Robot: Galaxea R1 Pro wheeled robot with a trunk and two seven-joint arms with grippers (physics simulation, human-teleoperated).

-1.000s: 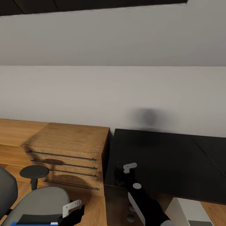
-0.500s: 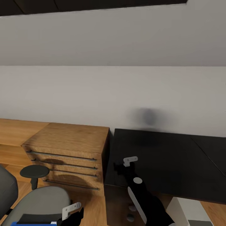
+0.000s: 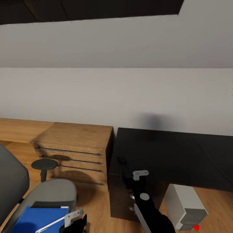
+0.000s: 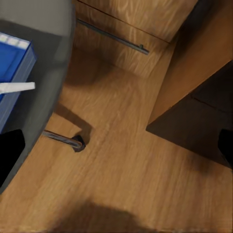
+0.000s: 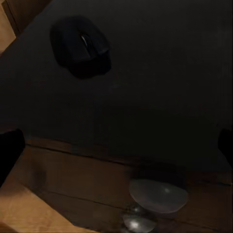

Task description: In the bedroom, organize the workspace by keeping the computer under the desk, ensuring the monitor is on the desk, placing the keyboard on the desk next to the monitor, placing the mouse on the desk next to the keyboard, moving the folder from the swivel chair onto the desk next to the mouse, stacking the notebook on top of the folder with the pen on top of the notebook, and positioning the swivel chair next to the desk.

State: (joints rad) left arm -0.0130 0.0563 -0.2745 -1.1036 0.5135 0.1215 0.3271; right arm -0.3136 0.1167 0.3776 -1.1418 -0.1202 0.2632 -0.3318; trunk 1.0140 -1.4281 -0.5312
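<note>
The grey swivel chair (image 3: pixel 48 195) stands left of the black desk (image 3: pixel 168 155). On its seat lies the blue folder (image 3: pixel 37 218) (image 4: pixel 10 60) with the thin white pen (image 3: pixel 51 222) (image 4: pixel 17 87) across it. My left gripper (image 3: pixel 79 224) (image 4: pixel 116 148) hangs open over the floor beside the seat's edge. The black mouse (image 5: pixel 81 44) (image 3: pixel 122 160) rests on the desk near its left front corner. My right gripper (image 3: pixel 127 174) (image 5: pixel 116 148) hovers open over the desk's front edge, short of the mouse. The light-grey computer (image 3: pixel 186 207) stands under the desk. Monitor, keyboard and notebook are out of view.
A light wooden chest of drawers (image 3: pixel 76 145) stands against the wall between chair and desk. The desk's drawer unit has silver knobs (image 5: pixel 158 194). The chair's chrome leg and castor (image 4: pixel 68 141) rest on the wooden floor. A black armrest (image 3: pixel 44 164) rises left of the seat.
The head camera has moved back, bringing the folder, pen and computer into view. The right gripper now sits closer to the desk's front edge.
</note>
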